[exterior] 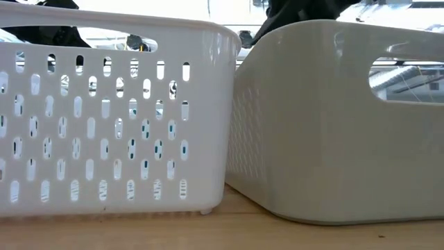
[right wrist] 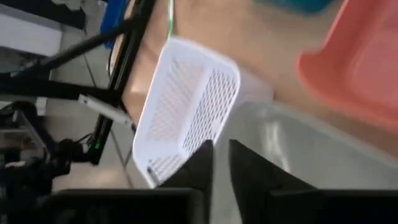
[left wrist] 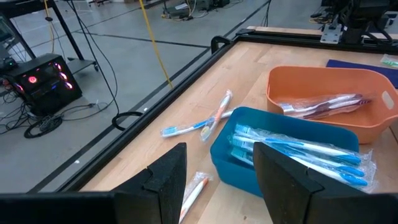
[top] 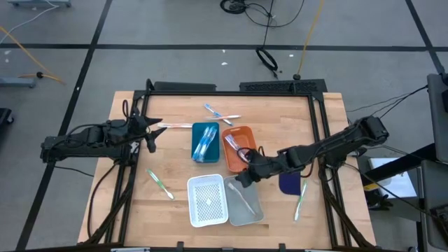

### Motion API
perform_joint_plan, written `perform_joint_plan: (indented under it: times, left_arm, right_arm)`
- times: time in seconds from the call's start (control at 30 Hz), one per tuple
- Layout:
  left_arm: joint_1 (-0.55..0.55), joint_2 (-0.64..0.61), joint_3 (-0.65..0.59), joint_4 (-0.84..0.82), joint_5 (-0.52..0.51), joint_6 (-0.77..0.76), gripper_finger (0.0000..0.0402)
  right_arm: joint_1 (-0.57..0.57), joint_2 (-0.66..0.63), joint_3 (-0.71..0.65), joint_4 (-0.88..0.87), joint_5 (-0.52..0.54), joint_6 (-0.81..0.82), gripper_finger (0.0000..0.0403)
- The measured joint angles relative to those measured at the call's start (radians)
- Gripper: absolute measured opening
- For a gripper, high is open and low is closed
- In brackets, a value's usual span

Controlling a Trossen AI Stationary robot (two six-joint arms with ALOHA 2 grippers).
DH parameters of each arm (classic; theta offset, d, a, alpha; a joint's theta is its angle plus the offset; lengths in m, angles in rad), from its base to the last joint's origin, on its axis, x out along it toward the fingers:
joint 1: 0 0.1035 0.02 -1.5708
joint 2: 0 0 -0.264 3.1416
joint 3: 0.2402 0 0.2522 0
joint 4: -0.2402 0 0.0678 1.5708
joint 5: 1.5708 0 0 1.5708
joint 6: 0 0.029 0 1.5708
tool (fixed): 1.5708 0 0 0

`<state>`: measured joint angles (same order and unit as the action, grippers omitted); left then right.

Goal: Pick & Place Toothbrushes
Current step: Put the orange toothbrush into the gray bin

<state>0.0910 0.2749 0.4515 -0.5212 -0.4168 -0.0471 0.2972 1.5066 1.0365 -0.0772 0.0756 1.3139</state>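
Note:
Several toothbrushes are in view. Blue ones (left wrist: pixel 298 149) lie in the blue tray (top: pixel 205 142) and pink ones (left wrist: pixel 323 104) in the orange tray (top: pixel 238 148). One toothbrush (top: pixel 241 198) lies in the clear tray (top: pixel 245 203). Loose ones rest flat on the table: a crossed pair (top: pixel 220 114), green ones (top: pixel 159 183) (top: pixel 299 199), and an orange one (top: pixel 175 126). My right gripper (top: pixel 243 178) (right wrist: pixel 221 165) hovers over the clear tray's far edge, fingers slightly apart with nothing between them. My left gripper (top: pixel 150 133) (left wrist: pixel 217 186) waits open at the table's left.
A white perforated basket (top: pixel 208 201) stands beside the clear tray at the near edge; both fill the low view (exterior: pixel 111 111) (exterior: pixel 333 118). A dark blue flat piece (top: pixel 290 180) lies under the right arm. Black frame rails (top: pixel 231 87) border the table.

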Motion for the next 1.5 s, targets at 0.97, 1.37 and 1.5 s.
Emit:
perform_joint_plan:
  times: [0.97, 1.37, 1.5]
  left_arm:
    - [0.0, 0.0, 0.0, 0.339, 0.013, -0.316, 0.0184]
    - [0.0, 0.001, 0.0, 0.341, -0.09, -0.487, 0.0184]
    - [0.0, 0.019, 0.0, 0.351, -0.11, -0.485, 0.0184]
  right_arm:
    - [-0.585, -0.165, -0.001, 0.153, -0.103, -0.93, 0.0001]
    - [-0.883, -0.132, 0.0, 0.209, -0.441, -1.021, 0.0001]
    - [-0.948, -0.111, 0.0, 0.208, -0.553, -1.05, 0.0001]
